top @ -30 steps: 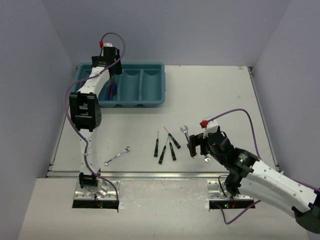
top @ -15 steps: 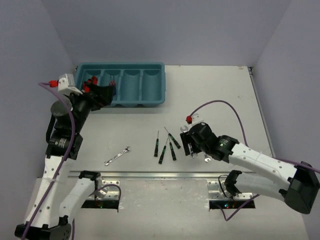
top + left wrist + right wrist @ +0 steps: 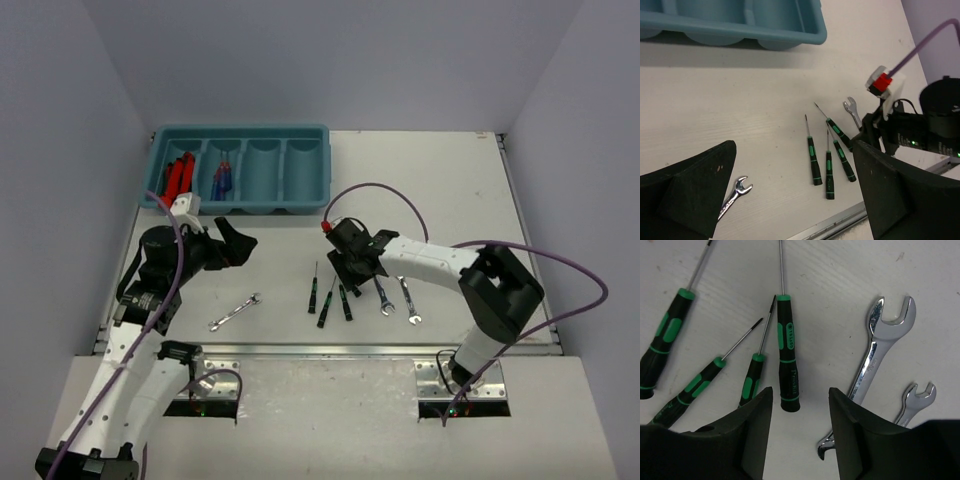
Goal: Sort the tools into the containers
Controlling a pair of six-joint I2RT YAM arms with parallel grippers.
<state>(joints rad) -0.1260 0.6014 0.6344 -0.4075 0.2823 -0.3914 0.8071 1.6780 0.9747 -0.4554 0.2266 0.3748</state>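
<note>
The containers are compartments of a teal tray (image 3: 305, 170) at the back left. Red-handled pliers (image 3: 178, 176) lie in its leftmost compartment and red-and-blue screwdrivers (image 3: 220, 181) in the one beside it. Several black-and-green screwdrivers (image 3: 788, 355) lie close together at mid-table, with two silver wrenches (image 3: 875, 352) to their right and a third wrench (image 3: 235, 311) to the left. My right gripper (image 3: 797, 427) hovers low over the screwdrivers, jaws partly apart with nothing between them, one handle's end just ahead. My left gripper (image 3: 238, 245) hangs wide open and empty, short of the tray.
The table's metal front rail (image 3: 330, 348) runs just below the tools. Grey walls close in the left, back and right sides. A purple cable (image 3: 375, 190) arches over the right arm.
My left arm has swung from over the tray toward the table's front left. My right arm has moved left from the wrenches to the screwdrivers, and its jaws have narrowed.
</note>
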